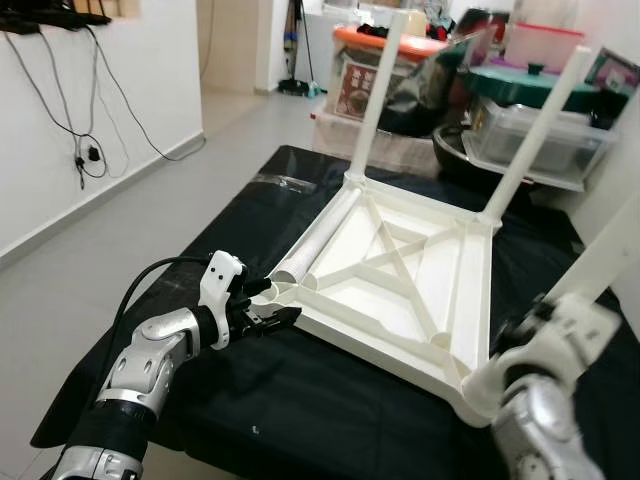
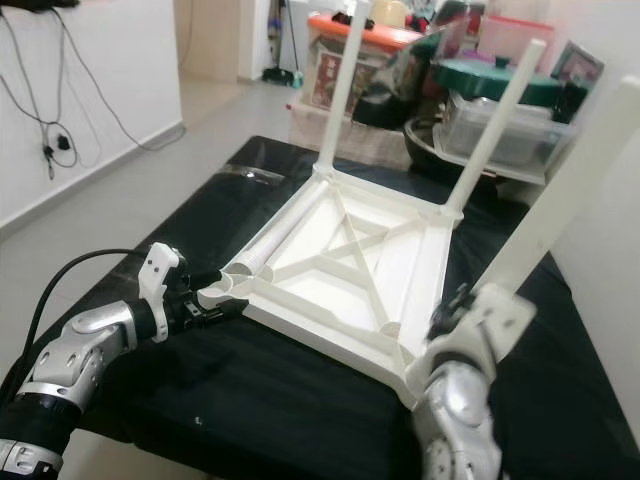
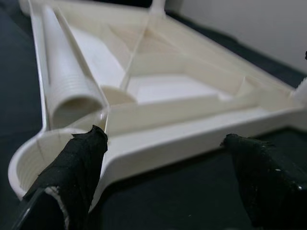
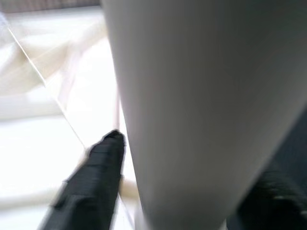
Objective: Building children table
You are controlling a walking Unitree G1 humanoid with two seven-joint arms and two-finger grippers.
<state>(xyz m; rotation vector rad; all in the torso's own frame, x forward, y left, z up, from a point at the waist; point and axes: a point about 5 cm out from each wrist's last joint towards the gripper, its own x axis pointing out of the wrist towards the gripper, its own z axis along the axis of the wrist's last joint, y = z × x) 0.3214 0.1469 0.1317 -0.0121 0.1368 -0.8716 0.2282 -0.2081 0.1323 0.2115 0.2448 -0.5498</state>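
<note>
A white children's table top (image 1: pixel 345 335) lies upside down on a black cloth. Two white legs (image 1: pixel 375 100) (image 1: pixel 535 130) stand up from its far corners. A third leg (image 1: pixel 610 250) rises from the near right corner, and my right gripper (image 4: pixel 192 163) is shut around it near its base. A loose ribbed leg (image 1: pixel 315 245) lies inside the top along its left edge. At the near left corner my left gripper (image 3: pixel 165 143) is open. One of its fingers (image 3: pixel 81 158) touches the empty round socket (image 1: pixel 268 292); the other finger rests apart over the cloth.
Plastic storage boxes (image 1: pixel 535 135) and a dark bowl are piled behind the far edge of the black-covered surface (image 1: pixel 300 400). Grey floor (image 1: pixel 130 210) and a white wall with hanging cables (image 1: pixel 85 150) lie to the left.
</note>
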